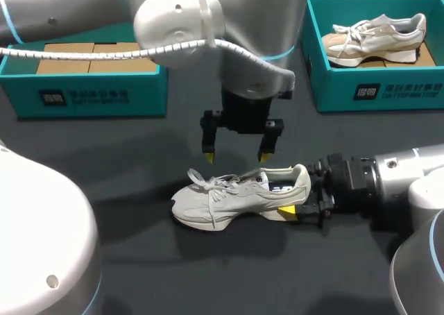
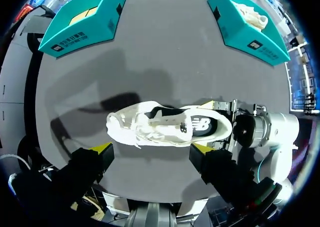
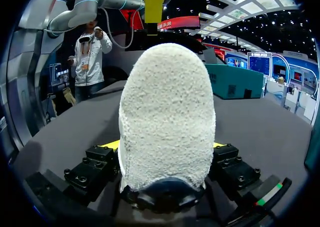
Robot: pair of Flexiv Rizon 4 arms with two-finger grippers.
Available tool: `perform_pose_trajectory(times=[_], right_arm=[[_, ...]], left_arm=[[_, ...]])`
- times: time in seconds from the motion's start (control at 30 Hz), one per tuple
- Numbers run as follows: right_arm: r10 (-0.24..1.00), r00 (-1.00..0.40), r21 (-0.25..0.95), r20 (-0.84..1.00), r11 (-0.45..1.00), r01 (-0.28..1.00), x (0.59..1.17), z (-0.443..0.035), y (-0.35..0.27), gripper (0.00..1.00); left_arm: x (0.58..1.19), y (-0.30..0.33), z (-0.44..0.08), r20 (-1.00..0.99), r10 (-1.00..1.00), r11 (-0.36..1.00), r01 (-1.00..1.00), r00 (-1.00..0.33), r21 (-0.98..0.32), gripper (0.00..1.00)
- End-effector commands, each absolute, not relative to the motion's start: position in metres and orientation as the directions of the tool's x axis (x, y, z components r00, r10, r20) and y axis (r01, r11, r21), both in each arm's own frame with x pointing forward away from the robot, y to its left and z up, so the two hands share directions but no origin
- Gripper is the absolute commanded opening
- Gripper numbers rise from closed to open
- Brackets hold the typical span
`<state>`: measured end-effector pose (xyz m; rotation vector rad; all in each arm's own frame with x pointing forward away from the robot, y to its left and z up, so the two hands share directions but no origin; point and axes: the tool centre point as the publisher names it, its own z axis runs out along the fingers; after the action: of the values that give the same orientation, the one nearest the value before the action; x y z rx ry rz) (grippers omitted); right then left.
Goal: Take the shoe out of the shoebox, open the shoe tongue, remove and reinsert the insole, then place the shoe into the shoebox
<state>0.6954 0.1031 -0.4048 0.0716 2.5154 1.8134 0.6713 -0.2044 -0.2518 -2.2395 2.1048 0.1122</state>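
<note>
Right jaws clamped the sneaker (image 1: 229, 197) by its heel; left jaws hung apart above it. Bare tabletop (image 1: 173, 273) ringed it; left shoebox (image 1: 90, 96) and right shoebox (image 1: 388, 89) lay well apart.

Overhead light, even and moderately bright as I read it from the head view — the dark table (image 1: 139, 148) takes soft, overlapping shadows under the shoe (image 1: 239, 197) and beside my left arm (image 1: 173, 20), whose white shell shows mild glare — while the shoe's heel appears evenly lit in my right wrist view.
</note>
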Motion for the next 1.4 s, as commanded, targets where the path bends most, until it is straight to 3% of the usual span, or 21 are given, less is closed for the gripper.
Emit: perform_pose_trajectory(times=[0.03, 0.9, 1.4], right_arm=[[0.060, -0.998, 0.948, -0.005, 0.319, 0.015, 0.695, -0.406, 0.104, 0.00], [0.060, -0.998, 0.948, -0.005, 0.319, 0.015, 0.695, -0.406, 0.104, 0.00], [0.060, -0.998, 0.948, -0.005, 0.319, 0.015, 0.695, -0.406, 0.104, 0.00]], left_arm=[[0.674, -0.237, -0.272, -0.184, -0.980, -0.076, -0.997, 0.074, 0.004, 1.00], [0.680, -0.273, -0.336, -0.411, -0.901, -0.187, -0.979, 0.137, 0.084, 0.98], [0.673, -0.246, -0.342, -0.503, -0.849, -0.236, -0.968, 0.163, 0.084, 0.80]])
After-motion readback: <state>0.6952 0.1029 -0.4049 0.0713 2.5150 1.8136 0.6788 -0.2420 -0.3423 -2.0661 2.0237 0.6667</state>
